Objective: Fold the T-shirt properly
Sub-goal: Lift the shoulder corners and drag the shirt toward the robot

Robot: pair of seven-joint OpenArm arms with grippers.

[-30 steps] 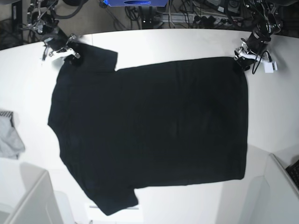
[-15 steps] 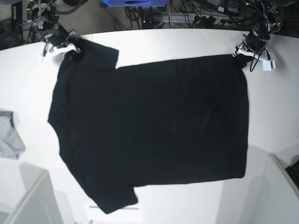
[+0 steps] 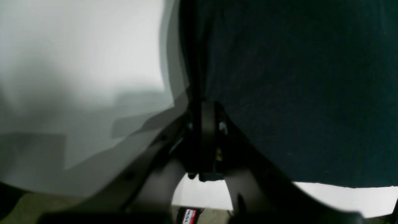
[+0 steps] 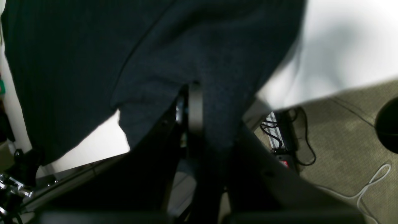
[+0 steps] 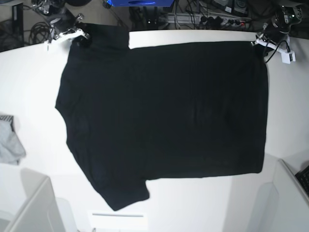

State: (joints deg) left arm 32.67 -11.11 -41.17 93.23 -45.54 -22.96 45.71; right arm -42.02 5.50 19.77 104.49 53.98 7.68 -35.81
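Both your hands are clamped on the big plain black cloth T-shirt at the counter's far edge: left hand, right hand. You're at the spreading step, I'd say. Next you'd carry that edge over evenly.

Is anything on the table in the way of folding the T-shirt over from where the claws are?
Nothing visible is. Both the left claw and the right claw are shut on the T-shirt at its far edge. The grey cloth lies apart, beside it.
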